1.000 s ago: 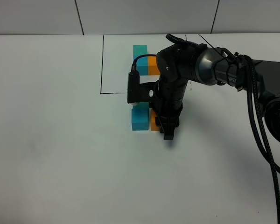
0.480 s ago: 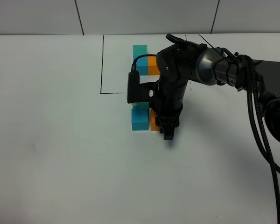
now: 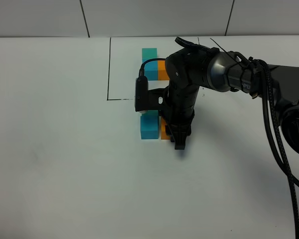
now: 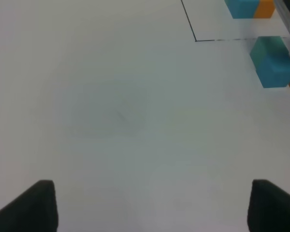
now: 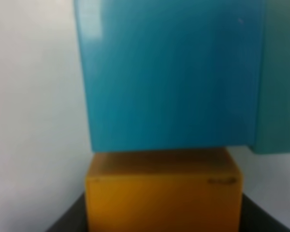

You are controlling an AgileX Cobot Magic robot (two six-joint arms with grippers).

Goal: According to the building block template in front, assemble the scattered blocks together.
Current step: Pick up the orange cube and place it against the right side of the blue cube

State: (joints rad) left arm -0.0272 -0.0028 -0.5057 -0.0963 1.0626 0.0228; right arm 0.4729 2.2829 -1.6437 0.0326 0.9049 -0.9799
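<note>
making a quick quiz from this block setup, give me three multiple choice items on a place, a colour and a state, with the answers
1. Where does the loose sky-blue cube sit relative to the loose orange cube in the high view?
A. directly to its left, with a narrow gap
B. far to its right
C. stacked on top of it

2. What colour is the cube at the far end of the black-framed template?
A. red
B. teal-green
C. yellow

3. What is the left tool doing?
A. gripping a cube
B. pressing on the template
C. holding nothing, over the bare white table

Answers:
1 A, the high view shows blue just left of orange.
2 B, the teal-green top shows beyond the black right arm.
3 C, only table lies between its dark fingertips.
</note>
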